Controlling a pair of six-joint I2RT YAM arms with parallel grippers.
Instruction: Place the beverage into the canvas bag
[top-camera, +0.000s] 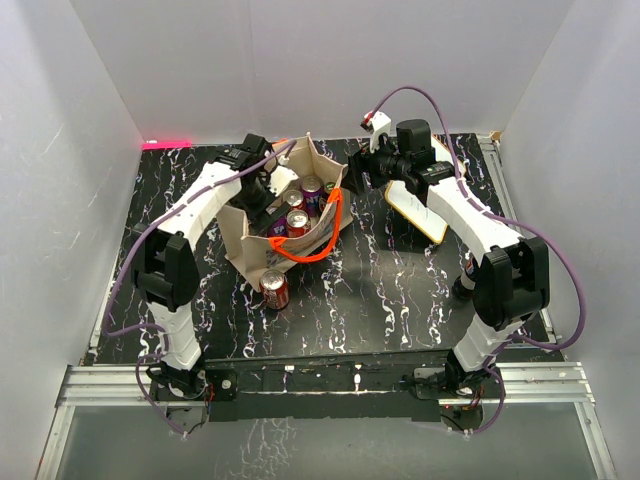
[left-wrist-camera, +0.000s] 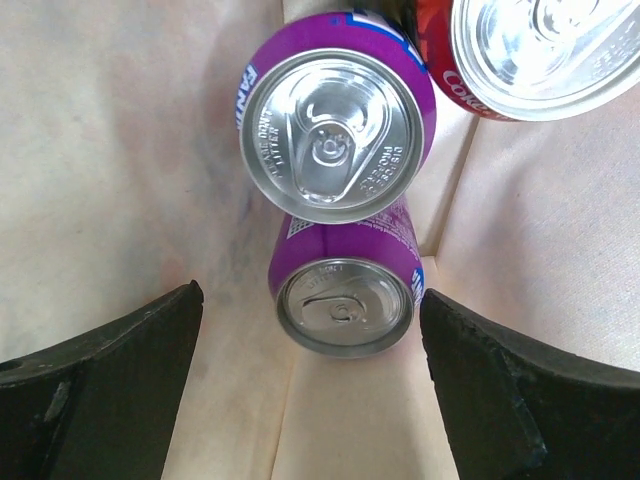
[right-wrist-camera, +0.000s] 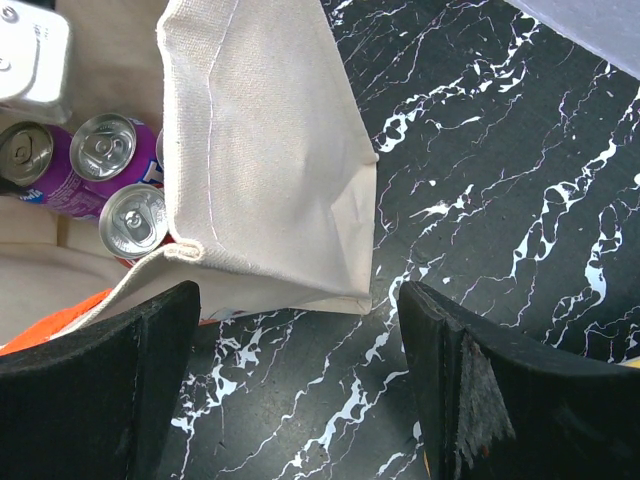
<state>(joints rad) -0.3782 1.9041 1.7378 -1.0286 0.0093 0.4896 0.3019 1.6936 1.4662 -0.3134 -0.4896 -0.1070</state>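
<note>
Risk: on lifting out, the left gripper (left-wrist-camera: 310, 310) could snag the bag (top-camera: 243, 245) wall or topple the cans (top-camera: 300, 205). It points down inside the bag, fingers wide, a purple can (left-wrist-camera: 345, 300) below them, untouched. The right gripper (right-wrist-camera: 298, 300), fingers wide, is beside the bag's 3 o'clock corner. A red can (top-camera: 274, 289) sits outside at 6 o'clock.

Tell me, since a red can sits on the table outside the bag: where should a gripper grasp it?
Grip the red can across its side wall, just below the lid, coming from above on its near side. It seems to stand upright close against the canvas bag, so only the near side is free.
</note>
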